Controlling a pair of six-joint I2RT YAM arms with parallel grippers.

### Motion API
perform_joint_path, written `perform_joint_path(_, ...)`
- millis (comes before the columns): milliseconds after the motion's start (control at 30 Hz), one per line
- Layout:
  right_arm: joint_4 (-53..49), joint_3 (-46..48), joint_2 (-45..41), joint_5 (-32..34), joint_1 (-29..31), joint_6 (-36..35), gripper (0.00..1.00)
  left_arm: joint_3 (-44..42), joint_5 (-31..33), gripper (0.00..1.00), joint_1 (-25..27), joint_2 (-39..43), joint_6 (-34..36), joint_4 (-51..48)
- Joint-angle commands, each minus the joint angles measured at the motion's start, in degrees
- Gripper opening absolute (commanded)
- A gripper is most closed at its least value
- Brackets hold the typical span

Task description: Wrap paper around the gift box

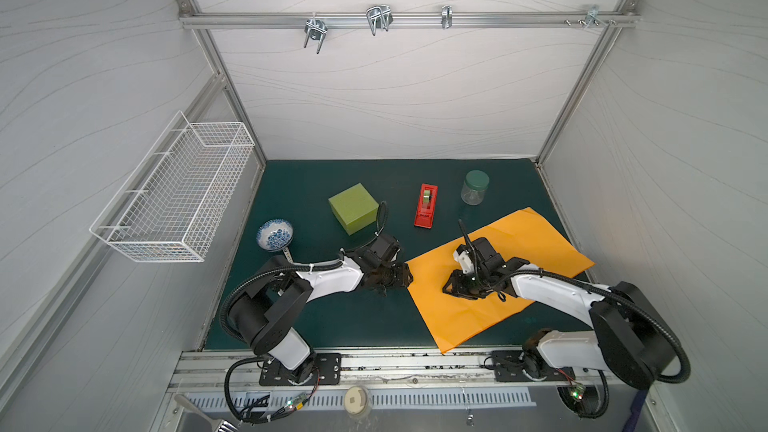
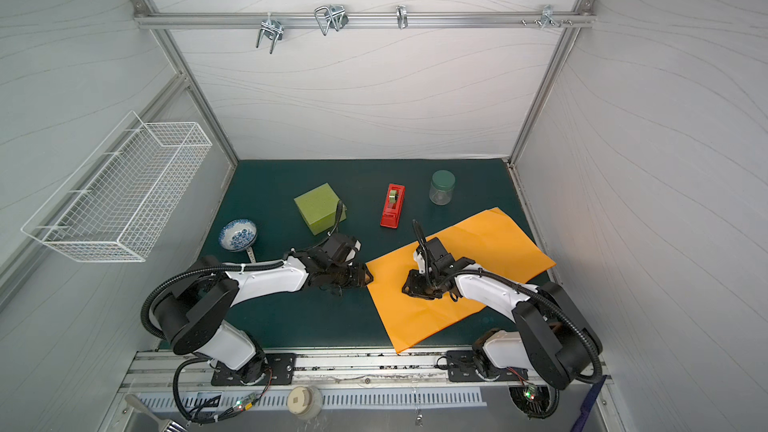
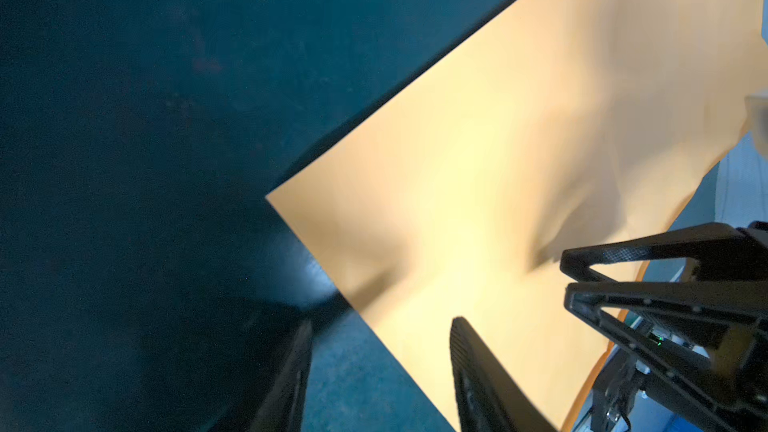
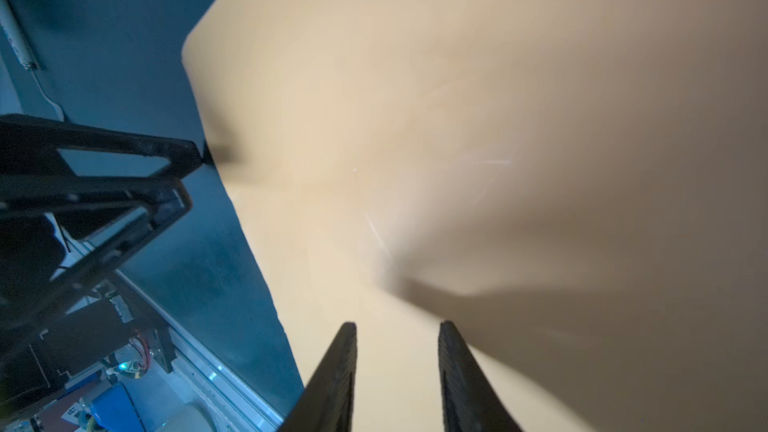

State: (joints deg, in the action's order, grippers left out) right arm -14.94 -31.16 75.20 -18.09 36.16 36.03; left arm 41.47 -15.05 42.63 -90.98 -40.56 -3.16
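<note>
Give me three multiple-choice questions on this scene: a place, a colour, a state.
1. Where does the gift box sit? A in the wire basket; B on the mat, left of the tape dispenser; C inside the bowl.
2. What colour is the jar's lid? A green; B red; C white.
3. What state is the paper in? A rolled up; B wrapped round the box; C spread open on the mat.
Answers: B, it stands on bare mat; A, the lid is dark green; C, it lies open, apart from the box.
</note>
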Motion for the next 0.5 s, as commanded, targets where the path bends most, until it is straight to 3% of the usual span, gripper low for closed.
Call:
perform_joint_path(0, 1.07, -1.33, 0.22, -1.24, 0.32, -0.59, 0.35, 2.48, 0.90, 0.52, 1.59, -3.41, -1.01, 3.02)
perform_joint_path(333, -6.84, -2.68, -4.65, -0.56, -5.56, -5.24, 0.36, 3.91, 7.16, 0.36, 2.88, -7.35, -0.24, 5.09)
perform_joint_path(467, -14.19, -2.77, -8.06, 3.76, -6.80, -5.49, 0.41, 5.31, 10.90, 0.34, 2.88, -8.49, 2.39, 2.92)
